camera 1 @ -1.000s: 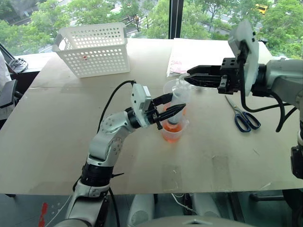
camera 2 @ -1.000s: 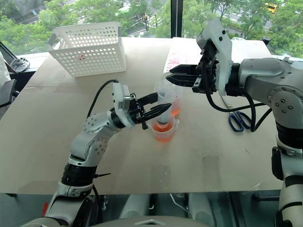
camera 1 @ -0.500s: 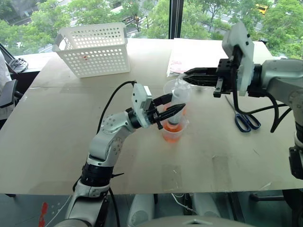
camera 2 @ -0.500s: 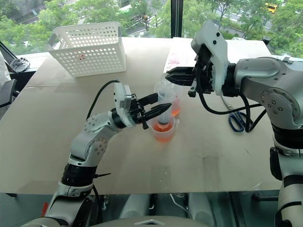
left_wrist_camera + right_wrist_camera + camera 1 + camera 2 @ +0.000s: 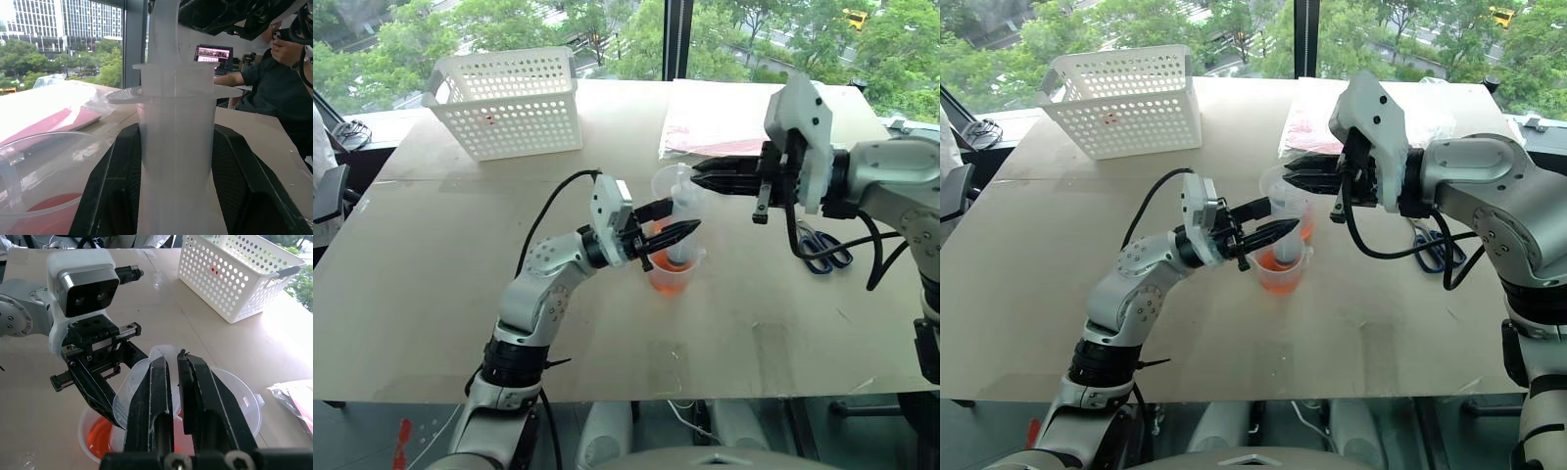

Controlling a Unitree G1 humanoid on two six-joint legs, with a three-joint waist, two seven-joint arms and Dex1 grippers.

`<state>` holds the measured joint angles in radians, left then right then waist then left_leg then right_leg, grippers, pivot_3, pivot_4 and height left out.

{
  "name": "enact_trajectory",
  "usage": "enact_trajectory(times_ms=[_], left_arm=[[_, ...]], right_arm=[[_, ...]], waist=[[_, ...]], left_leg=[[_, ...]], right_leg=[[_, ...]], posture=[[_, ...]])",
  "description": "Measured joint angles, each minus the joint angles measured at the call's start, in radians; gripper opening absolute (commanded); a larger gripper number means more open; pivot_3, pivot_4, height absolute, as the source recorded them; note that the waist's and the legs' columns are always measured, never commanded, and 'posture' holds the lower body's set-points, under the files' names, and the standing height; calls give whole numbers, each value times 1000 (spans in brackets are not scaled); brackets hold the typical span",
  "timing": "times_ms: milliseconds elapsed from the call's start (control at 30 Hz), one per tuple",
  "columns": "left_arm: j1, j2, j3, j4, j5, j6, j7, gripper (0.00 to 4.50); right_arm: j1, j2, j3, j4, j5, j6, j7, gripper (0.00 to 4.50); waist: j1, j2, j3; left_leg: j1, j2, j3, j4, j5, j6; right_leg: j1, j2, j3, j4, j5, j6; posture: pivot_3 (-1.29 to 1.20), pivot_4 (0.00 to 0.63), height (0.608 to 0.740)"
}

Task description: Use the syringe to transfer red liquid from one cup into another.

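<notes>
Since earlier, we note the right tool [image 5: 697,174] has pressed together atop the syringe [image 5: 679,220]; left tool [image 5: 678,217] pinches its barrel. We read no labels.

left gripper [image 5: 672,228] clamped on upright syringe [image 5: 682,220] in shorter cup [image 5: 672,271]

The large clear plastic syringe [image 5: 176,147] showed a frosted, smooth barrel, clamped between the matt black textured fingers [image 5: 120,196] of the left gripper [image 5: 671,231], while the taller clear plastic cup [image 5: 234,396] and the shorter clear plastic cup [image 5: 670,279] looked glossy and see-through over the translucent orange-red liquid [image 5: 668,282]. The right gripper [image 5: 168,377] had smooth, faintly shiny black fingers [image 5: 156,401] under a white hard-plastic casing, and the white perforated plastic basket [image 5: 509,98] looked matt. The tan wooden tabletop [image 5: 431,255] was flat and dull, the blue-handled scissors [image 5: 820,250] glossy plastic at the grips.
</notes>
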<state>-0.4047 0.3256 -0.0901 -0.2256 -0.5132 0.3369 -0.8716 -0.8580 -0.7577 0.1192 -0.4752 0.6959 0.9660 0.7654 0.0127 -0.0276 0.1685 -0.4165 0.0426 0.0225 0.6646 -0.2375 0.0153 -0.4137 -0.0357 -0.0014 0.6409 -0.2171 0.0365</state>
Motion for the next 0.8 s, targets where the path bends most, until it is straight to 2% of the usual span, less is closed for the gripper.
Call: enact_trajectory(times_ms=[600,633,733,800], left_arm=[[0,9,2,-25,0,23,-1,1492],[0,10,3,-40,-4,28,-1,1492],[-2,13,16,-69,-40,46,7,1492],[-13,11,42,-89,-73,65,26,1492]], right_arm=[[86,33,-42,-14,-30,-83,27,21],[103,39,-69,-13,-21,-107,47,796],[127,42,-111,-12,21,-142,96,1991],[150,42,-131,-14,55,-147,122,3029]], waist=[[0,0,0],[2,0,0],[0,0,0],[0,0,0]], left_leg=[[0,0,0,0,0,0],[0,0,0,0,0,0],[0,0,0,0,0,0],[0,0,0,0,0,0]], right_leg=[[0,0,0,0,0,0],[0,0,0,0,0,0],[0,0,0,0,0,0],[0,0,0,0,0,0]], posture=[[0,150,740],[0,150,740],[0,150,740],[0,150,740]])
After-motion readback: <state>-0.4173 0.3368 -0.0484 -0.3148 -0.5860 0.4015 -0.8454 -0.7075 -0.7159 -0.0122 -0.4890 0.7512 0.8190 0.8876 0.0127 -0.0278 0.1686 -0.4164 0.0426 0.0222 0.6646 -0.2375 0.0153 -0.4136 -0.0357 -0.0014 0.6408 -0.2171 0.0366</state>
